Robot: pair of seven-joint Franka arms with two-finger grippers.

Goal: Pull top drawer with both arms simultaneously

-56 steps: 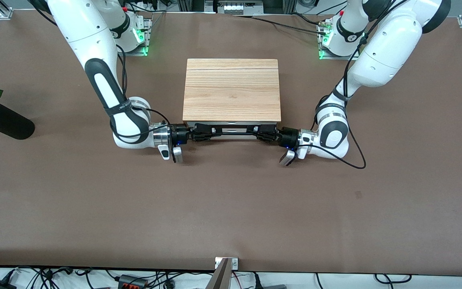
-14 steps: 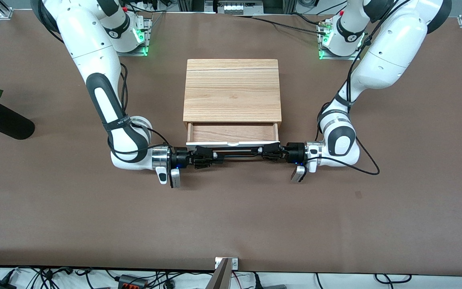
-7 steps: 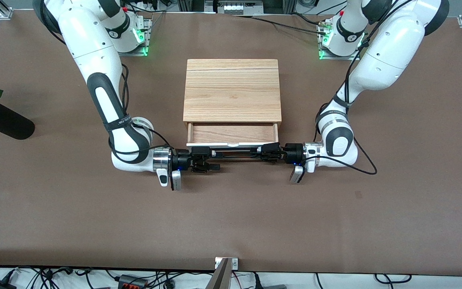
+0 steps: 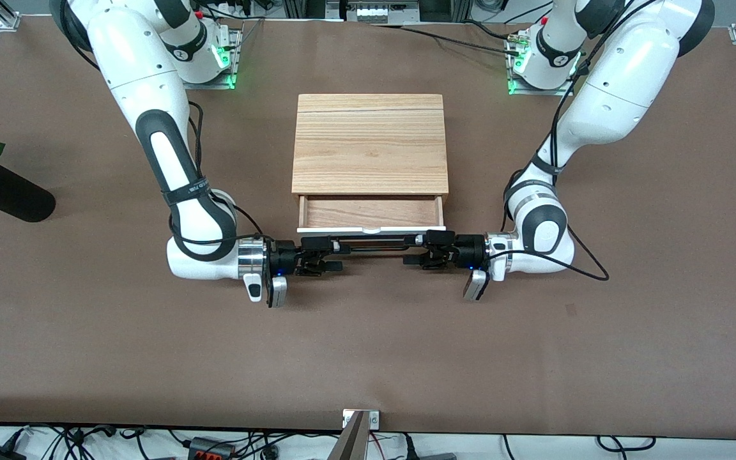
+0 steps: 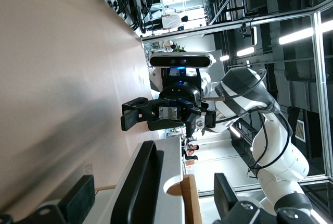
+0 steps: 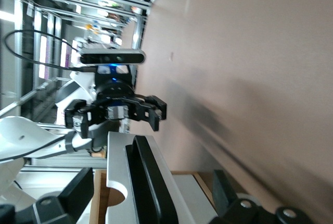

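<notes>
The top drawer [image 4: 371, 213] stands pulled partway out of the light-wood cabinet [image 4: 369, 140], its wood inside showing. Its black bar handle [image 4: 374, 242] runs along the white front panel. My right gripper [image 4: 329, 253] is open at the handle's end toward the right arm, its fingers spread on either side of the bar. My left gripper [image 4: 416, 250] is open at the handle's end toward the left arm. In the left wrist view the handle [image 5: 139, 187] lies between wide-spread fingers [image 5: 79, 199]. In the right wrist view the handle [image 6: 151, 182] also lies untouched between the fingers [image 6: 78, 191].
A black vase [image 4: 7, 191] with a red rose lies at the right arm's end of the table. Cables loop from both wrists back up along the arms. Each wrist view shows the other arm's open gripper farther off.
The drawer came out from shut over the last seconds. Both grippers, shut on the handle a second ago, have opened, the right one first. Both hands drew slightly back from the drawer front.
</notes>
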